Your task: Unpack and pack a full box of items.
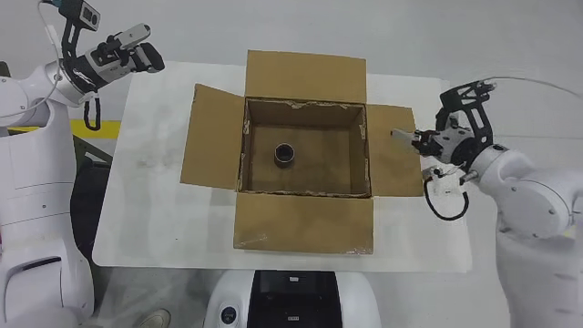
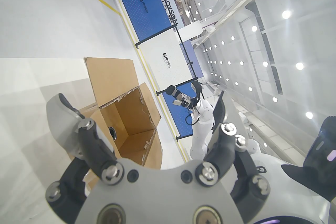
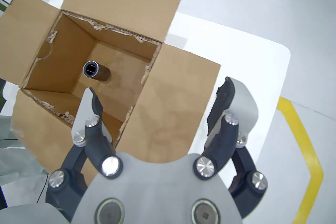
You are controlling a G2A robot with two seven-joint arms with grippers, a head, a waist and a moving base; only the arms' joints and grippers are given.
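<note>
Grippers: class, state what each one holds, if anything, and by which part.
Nothing is held. The left gripper and right gripper are both open and empty; the tube stands untouched inside the box.

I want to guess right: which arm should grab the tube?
Probably right. The right gripper hangs open over a flap of the box, facing the tube; the left gripper is raised at a corner of the table.

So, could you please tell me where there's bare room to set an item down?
Bare: the table strip beside the left flap, and the box floor around the cylinder. Tighter: the right flap, under the right gripper.
</note>
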